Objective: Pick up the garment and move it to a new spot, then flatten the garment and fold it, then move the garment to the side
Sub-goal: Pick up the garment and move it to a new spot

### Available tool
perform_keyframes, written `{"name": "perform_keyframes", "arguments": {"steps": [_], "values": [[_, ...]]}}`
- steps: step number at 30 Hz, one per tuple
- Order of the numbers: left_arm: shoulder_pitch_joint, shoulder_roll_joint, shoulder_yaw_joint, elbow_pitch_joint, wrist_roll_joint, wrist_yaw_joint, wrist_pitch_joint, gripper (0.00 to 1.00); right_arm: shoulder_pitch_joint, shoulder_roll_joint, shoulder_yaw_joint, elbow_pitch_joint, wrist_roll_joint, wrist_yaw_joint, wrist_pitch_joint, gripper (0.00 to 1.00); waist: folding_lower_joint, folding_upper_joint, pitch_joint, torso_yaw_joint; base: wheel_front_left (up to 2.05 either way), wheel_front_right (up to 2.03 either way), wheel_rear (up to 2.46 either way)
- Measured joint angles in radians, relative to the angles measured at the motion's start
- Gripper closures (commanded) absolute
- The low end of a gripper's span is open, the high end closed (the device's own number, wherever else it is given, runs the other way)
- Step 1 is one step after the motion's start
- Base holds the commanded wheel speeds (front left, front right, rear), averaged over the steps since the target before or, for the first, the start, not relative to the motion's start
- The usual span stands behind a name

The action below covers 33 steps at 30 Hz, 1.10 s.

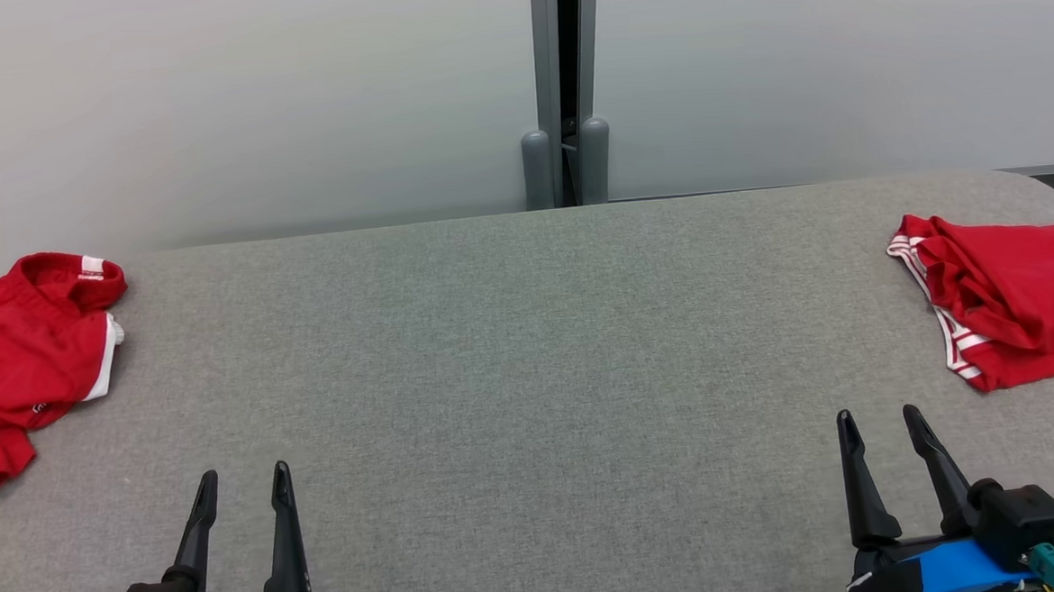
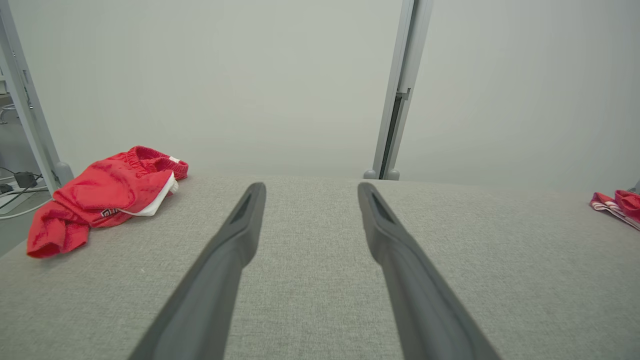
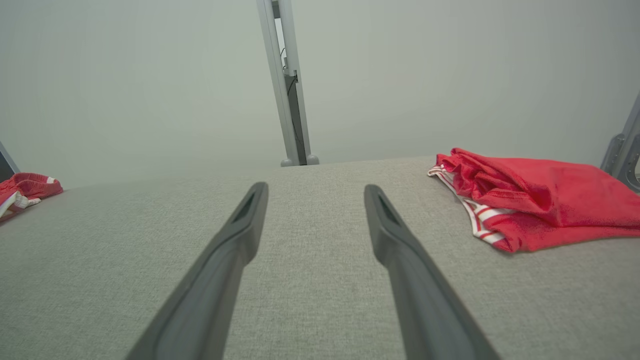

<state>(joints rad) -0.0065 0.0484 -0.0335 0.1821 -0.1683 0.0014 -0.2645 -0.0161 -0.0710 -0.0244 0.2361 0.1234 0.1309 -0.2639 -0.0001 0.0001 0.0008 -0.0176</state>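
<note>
Left wrist view, black adapter (image 2: 22, 178) beyond red garment (image 2: 102, 195)

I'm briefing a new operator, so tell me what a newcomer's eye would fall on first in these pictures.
Against the grey fabric tabletop, two things jump out: a crumpled red garment with white trim at the left edge and a bunched red garment with white-striped edging at the right edge. Nearer the camera, the dark-fingered left gripper and right gripper sit open, holding nothing.
</note>
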Motion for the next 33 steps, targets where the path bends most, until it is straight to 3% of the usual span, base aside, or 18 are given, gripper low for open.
{"name": "perform_keyframes", "arguments": {"steps": [14,33], "values": [[-0.003,0.0,0.027,-0.01,0.013,0.003,0.0,0.0,-0.005,0.002,0.018,-0.003,-0.003,0.0,0.0,0.0,0.0002,0.0,0.015,0.091,0.0,0.0,0.0],[-0.016,0.0,0.091,-0.043,0.022,0.009,0.0,0.0,-0.038,-0.006,0.033,-0.01,-0.019,0.0,0.0,0.0,0.0002,0.0,0.062,0.376,0.0,0.0,0.0]]}}
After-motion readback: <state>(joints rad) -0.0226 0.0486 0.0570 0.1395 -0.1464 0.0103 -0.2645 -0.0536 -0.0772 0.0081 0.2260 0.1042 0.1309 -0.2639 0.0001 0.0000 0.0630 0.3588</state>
